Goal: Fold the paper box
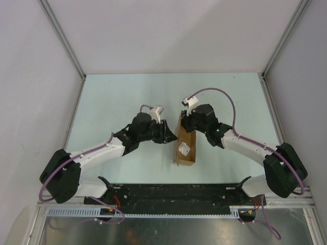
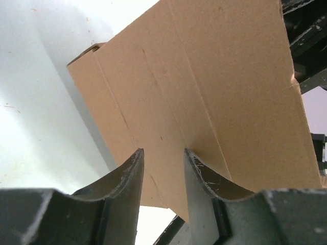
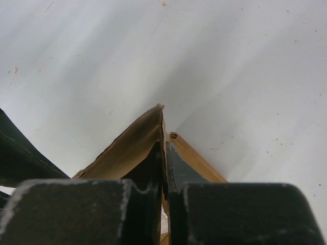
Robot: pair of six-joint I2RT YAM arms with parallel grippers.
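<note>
Paper box [image 1: 186, 137] sits on the table [image 1: 127, 97], approx centre and btwn the two arms. It's an oblong brown kraft carton w/ its long axis running near-to-far, leaning a bit to the right at the far end. A small white wad [image 1: 184, 150] shows against the brown, toward the near end. L gripper [image 1: 167, 133] comes in from the left side and is right at the box's left long wall, about mid-length. In the left wrist view the L gripper [image 2: 162, 157] jaws stand partly open, w/ a clear gap btwn them and nothing in that gap. The flat kraft wall [image 2: 204, 76] w/ its score lines fills most of that view, just past the tips. The tips look to be touching the wall, but from this angle they may be just short of it. R gripper [image 1: 185, 118] is at the box's far end, reaching in from the right side. In the right wrist view the R gripper [image 3: 164, 153] jaws are all but closed, w/ a thin cardboard edge of the box pinched btwn them. One brown panel [image 3: 130, 145] slopes away to the left over the left finger, and another brown edge runs off to the lower right. Pale table surface [image 3: 230, 61] lies beyond, w/ a few specks on it.
</note>
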